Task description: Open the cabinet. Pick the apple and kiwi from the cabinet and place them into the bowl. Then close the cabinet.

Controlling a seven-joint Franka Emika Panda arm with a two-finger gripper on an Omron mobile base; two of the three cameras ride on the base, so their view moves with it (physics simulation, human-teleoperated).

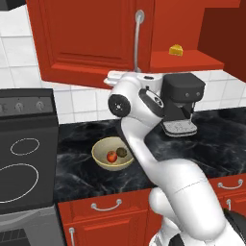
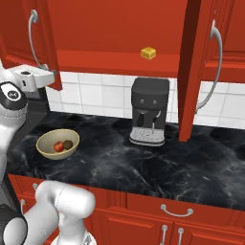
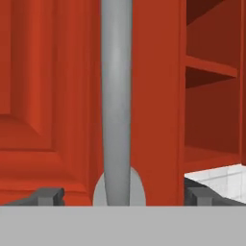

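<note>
Two fruits, the apple point(image 1: 111, 156) and the kiwi point(image 1: 122, 152), lie side by side in the bowl point(image 1: 102, 160), which sits on the black worktop point(image 2: 143, 162) toward its left end, near the stove point(image 1: 24, 158). Cabinet point(image 1: 86, 38): left door closed or nearly so, hard to judge; right door swung out. Cheese wedge point(image 2: 148, 53) on the open shelf. Coffee machine point(image 2: 149, 111) at the worktop's back edge. Gripper point(image 3: 124, 196): jaws spread wide, straddling the foot of the left door's silver handle point(image 3: 116, 96), nothing clamped.
</note>
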